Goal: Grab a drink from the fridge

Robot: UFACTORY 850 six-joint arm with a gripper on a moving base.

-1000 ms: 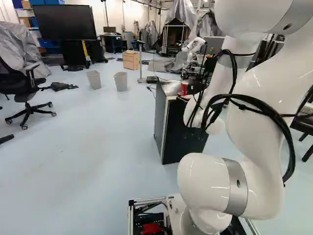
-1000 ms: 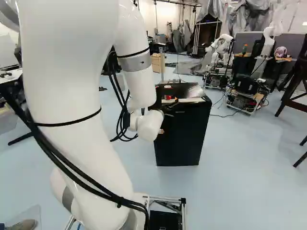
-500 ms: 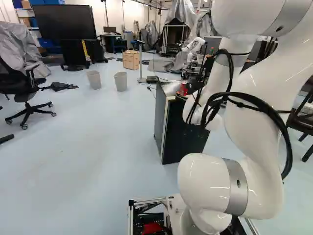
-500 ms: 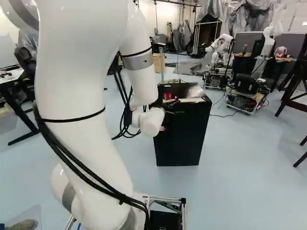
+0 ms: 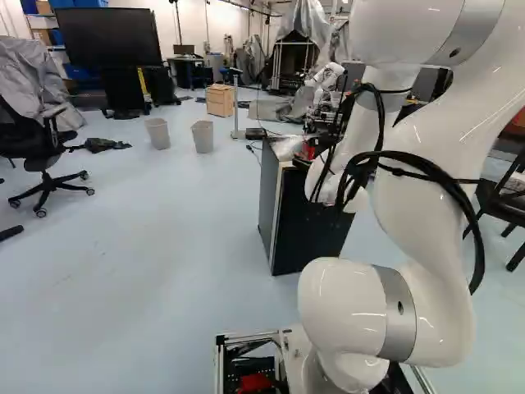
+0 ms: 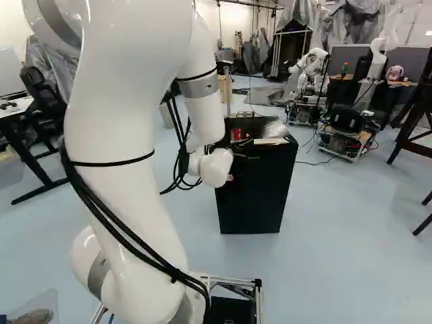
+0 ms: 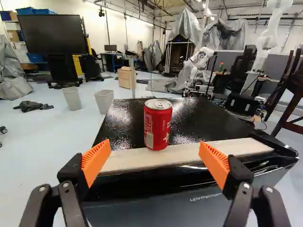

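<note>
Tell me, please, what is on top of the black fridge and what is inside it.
On top of the fridge, a red can stands upright near the front edge. The inside cannot be seen, because the fridge's front and walls cover it.

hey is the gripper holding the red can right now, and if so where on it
Nothing is held. The gripper is open, its fingers well apart, and the red can stands upright on the fridge ahead.
</note>
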